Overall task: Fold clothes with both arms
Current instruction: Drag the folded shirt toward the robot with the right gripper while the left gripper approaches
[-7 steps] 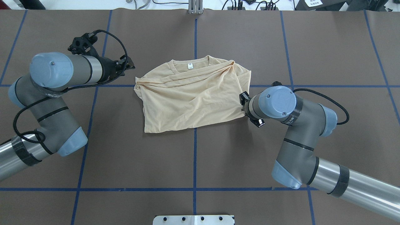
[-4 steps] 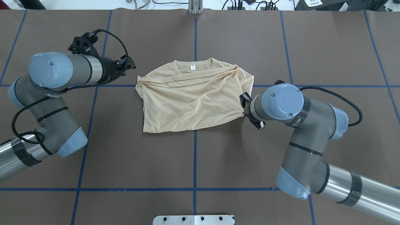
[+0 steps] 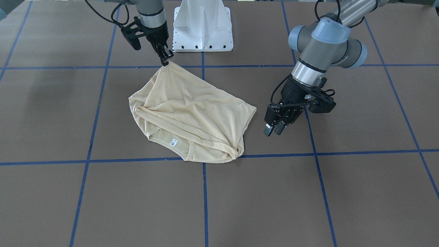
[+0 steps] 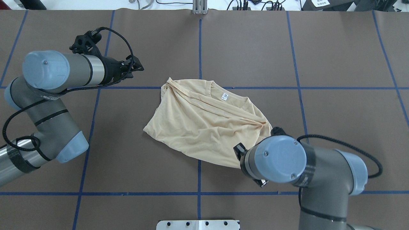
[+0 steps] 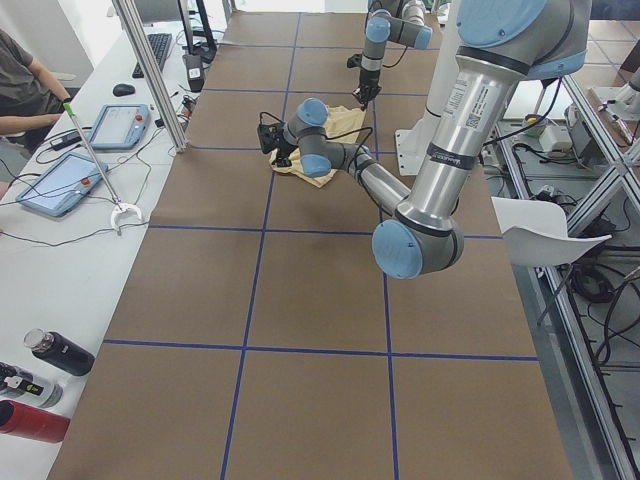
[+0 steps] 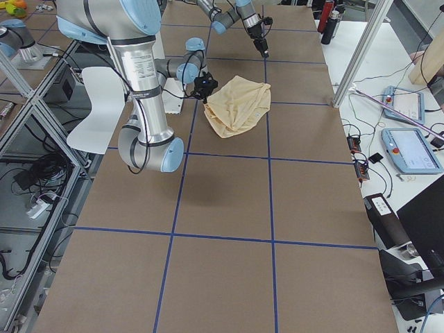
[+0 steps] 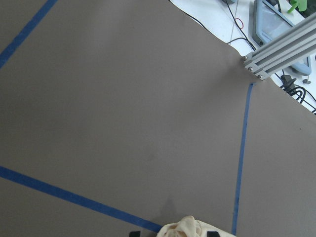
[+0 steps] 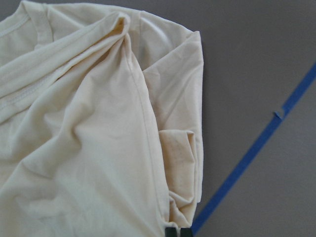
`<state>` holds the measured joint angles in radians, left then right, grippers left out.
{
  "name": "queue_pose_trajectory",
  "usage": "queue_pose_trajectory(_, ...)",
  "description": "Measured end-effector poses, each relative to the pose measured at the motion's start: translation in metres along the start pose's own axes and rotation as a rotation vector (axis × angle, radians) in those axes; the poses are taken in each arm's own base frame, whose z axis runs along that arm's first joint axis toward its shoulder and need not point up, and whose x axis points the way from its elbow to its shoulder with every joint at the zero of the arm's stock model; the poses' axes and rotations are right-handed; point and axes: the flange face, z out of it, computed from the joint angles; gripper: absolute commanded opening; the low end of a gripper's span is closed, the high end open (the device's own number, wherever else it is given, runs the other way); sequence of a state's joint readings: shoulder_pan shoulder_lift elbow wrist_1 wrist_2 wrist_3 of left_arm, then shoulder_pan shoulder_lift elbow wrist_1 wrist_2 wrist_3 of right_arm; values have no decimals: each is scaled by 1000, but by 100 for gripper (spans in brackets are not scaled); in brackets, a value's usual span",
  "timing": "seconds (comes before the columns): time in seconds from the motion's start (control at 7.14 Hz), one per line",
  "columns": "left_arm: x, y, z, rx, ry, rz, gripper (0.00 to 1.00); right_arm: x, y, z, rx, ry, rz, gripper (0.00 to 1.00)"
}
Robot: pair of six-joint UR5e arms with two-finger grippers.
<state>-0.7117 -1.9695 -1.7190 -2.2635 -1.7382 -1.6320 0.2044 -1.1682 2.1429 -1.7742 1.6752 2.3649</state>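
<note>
The pale cream shirt [image 4: 204, 124] lies crumpled and skewed on the brown table, its white neck label [image 4: 224, 96] facing up; no print shows. My right gripper [image 3: 166, 61] is shut on the shirt's [image 3: 192, 113] corner nearest the robot and holds that corner slightly raised. In the overhead view the right wrist hides this gripper. The right wrist view shows the folded cloth [image 8: 89, 148] running down to the black fingertips [image 8: 177, 233]. My left gripper [image 3: 273, 131] hangs open and empty beside the shirt, apart from it, and also shows from overhead [image 4: 138, 67].
Blue tape lines [image 4: 199, 48] divide the brown table cover into squares. The white pedestal base [image 3: 202, 24] stands at the robot's edge. An aluminium post [image 4: 199, 8] rises at the far edge. A side bench with tablets [image 5: 60, 180] and a seated person [image 5: 20, 80] runs along the far side.
The right arm has pulled its shirt corner back toward the robot, dragging and turning the shirt clockwise. The left gripper has barely shifted and stays open.
</note>
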Motion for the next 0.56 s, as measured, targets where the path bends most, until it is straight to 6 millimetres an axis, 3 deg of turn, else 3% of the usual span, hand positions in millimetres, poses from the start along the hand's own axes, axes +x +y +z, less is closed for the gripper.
queue_pose_trajectory(0.14,0,17,0,-26,-22,-7,57,18,19,-1,-6,42,-27,33)
queue_pose_trajectory(0.28,-1,41,4,-57,-56,-13,57,31,32,0,-11,68,-49,75)
queue_pose_trajectory(0.42,-5,68,10,-89,-86,-10,57,40,40,2,-14,84,-64,100)
queue_pose_trajectory(0.56,-12,91,15,-117,-114,-7,58,45,44,4,-14,94,-70,100)
